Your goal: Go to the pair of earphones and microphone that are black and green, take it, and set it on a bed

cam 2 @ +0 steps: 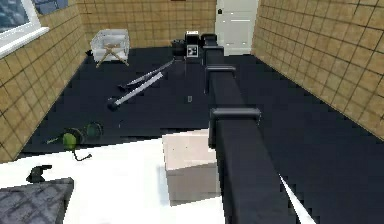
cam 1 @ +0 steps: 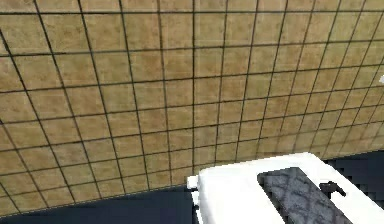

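Observation:
A black and green headset (cam 2: pixel 72 137) lies on the dark floor at the arm side view's left, near the tiled wall. The arm, a dark bar, runs up the middle of that view over a white bed (cam 2: pixel 120 185) to the gripper (cam 2: pixel 181 58) far out above the floor. The grey rods at the arm's far end are the gripper's fingers, and I see nothing between them. The headset is well to the left of the arm and nearer than the gripper. In the forward view the bed's white corner (cam 1: pixel 235 190) sits at the bottom right below a tiled wall.
A beige box (cam 2: pixel 188 165), a dark quilted pillow (cam 2: pixel 35 203) and a small dark object (cam 2: pixel 40 172) rest on the bed. A white wire basket (cam 2: pixel 110 45) is on the floor farther out. A white door (cam 2: pixel 237 25) stands in the far wall.

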{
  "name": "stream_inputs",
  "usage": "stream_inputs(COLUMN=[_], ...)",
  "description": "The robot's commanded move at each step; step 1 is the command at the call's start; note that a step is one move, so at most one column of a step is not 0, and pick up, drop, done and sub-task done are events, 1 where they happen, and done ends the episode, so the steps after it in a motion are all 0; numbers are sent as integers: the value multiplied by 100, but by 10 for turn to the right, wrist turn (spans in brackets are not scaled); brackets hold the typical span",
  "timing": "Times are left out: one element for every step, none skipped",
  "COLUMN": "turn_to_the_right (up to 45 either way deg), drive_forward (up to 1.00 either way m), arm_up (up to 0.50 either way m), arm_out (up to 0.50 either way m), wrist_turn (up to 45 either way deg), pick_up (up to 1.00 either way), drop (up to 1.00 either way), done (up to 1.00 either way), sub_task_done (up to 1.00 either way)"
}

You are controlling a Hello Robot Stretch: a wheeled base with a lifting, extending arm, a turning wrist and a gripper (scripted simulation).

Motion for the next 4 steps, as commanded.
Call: stream_inputs(turn_to_the_right=[0,0,0,0], drive_forward=[0,0,0,0], arm_up=[-46,-32,0,10], arm_out=[0,0,0,0], wrist_turn=[0,0,0,0], pick_up=[0,0,0,0], drop=[0,0,100,0], done=[0,0,0,0], sub_task_done=[0,0,0,0])
